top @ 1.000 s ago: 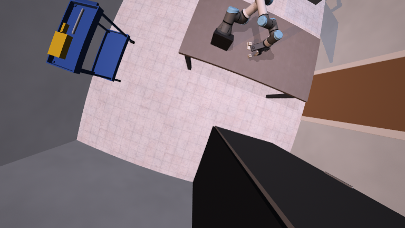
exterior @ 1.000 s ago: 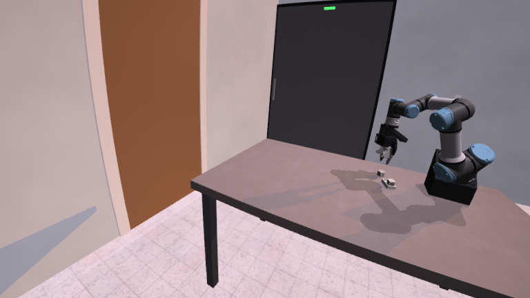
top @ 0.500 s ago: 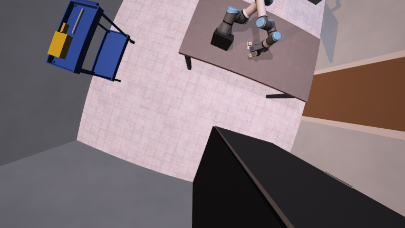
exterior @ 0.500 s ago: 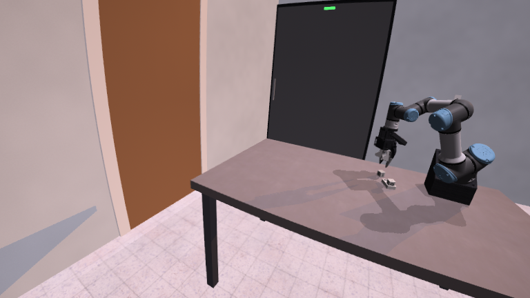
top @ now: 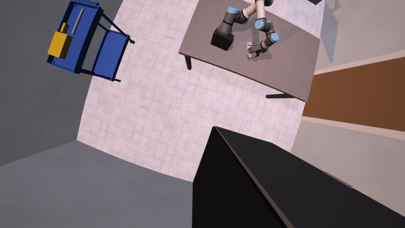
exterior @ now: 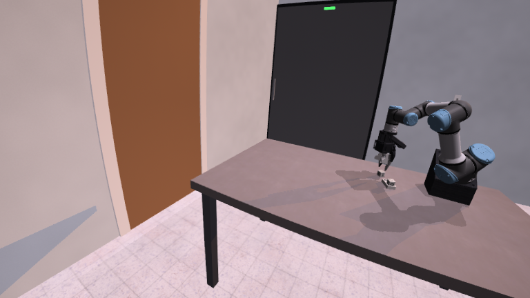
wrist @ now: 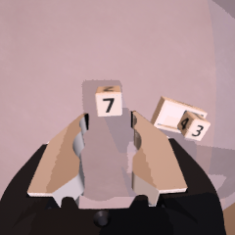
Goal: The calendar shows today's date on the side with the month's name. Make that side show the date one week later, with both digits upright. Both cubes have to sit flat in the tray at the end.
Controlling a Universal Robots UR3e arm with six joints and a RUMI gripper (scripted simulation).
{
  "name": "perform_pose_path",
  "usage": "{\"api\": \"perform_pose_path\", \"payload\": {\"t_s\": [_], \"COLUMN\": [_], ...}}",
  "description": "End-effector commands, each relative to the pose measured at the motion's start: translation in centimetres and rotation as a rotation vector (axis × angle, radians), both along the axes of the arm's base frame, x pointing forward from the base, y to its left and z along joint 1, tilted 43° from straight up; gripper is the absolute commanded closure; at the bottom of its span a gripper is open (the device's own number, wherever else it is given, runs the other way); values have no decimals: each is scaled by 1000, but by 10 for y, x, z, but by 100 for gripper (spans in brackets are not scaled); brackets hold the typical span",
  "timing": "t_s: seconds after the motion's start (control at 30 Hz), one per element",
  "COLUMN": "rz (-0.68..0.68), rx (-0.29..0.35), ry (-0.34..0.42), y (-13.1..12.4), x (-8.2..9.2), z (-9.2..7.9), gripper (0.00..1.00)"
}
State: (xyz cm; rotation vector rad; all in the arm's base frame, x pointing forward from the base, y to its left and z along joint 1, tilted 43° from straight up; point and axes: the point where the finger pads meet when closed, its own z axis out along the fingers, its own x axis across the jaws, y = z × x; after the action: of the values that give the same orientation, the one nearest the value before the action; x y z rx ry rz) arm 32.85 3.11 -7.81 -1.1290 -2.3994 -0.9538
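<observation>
A pale cube sits alone on the table, outside the tray. In the wrist view its top shows an upright 7, and a dark digit on its far side is too foreshortened to read. The small pale tray lies to the right in the wrist view. A second cube is at the tray's right end, with 3 on top and 4 on its left side. My gripper is partly open and empty, above the loose cube, which shows just beyond the fingertips. The month's name is not readable.
The table carries the arm's black base, on the tray's side away from the loose cube. The table's long edge runs past the loose cube in the top view. A blue cart stands apart on the floor.
</observation>
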Motion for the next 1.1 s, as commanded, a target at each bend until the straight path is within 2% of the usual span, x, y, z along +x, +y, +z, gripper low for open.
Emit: {"api": "perform_pose_path", "payload": {"t_s": [0.0, 1.07], "rz": [-1, -1], "rx": [-2, -2], "ry": [-2, -2], "y": [3, 5], "x": [1, 0], "z": [-4, -7], "gripper": [72, 72]}}
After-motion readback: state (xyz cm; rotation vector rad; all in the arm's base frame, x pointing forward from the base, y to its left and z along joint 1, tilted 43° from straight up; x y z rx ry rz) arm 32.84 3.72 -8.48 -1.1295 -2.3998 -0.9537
